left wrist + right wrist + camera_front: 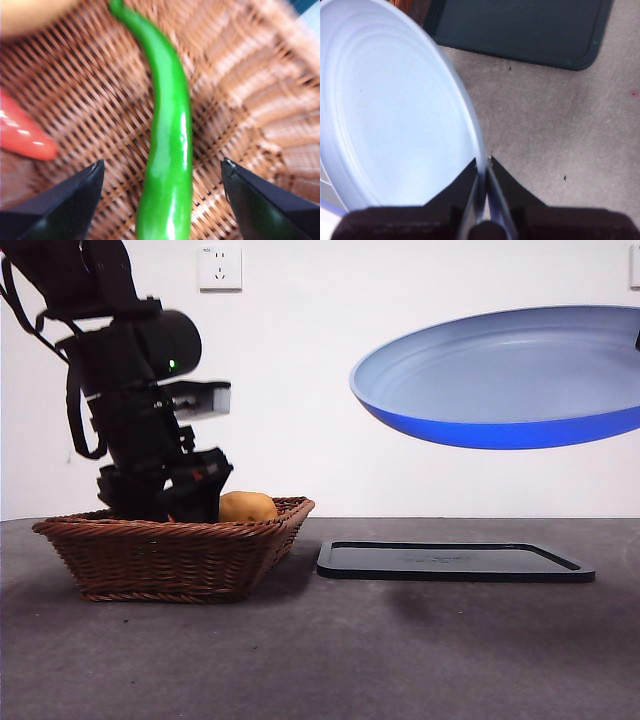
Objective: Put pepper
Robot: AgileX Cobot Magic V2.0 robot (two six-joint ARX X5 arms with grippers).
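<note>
The pepper [167, 135], long, glossy and green, lies on the floor of the wicker basket [170, 550]. My left gripper [162, 172] is down inside the basket, open, with one jaw on each side of the pepper. In the front view the left arm [140, 420] reaches into the basket and hides the pepper. My right gripper [484, 167] is shut on the rim of a blue plate [390, 110]. It holds the plate tilted in the air at the upper right [510, 375].
An orange-red carrot [22, 135] lies in the basket beside the pepper. A tan potato [247, 506] shows above the basket's rim. A flat black tray [455, 561] lies on the grey table below the plate.
</note>
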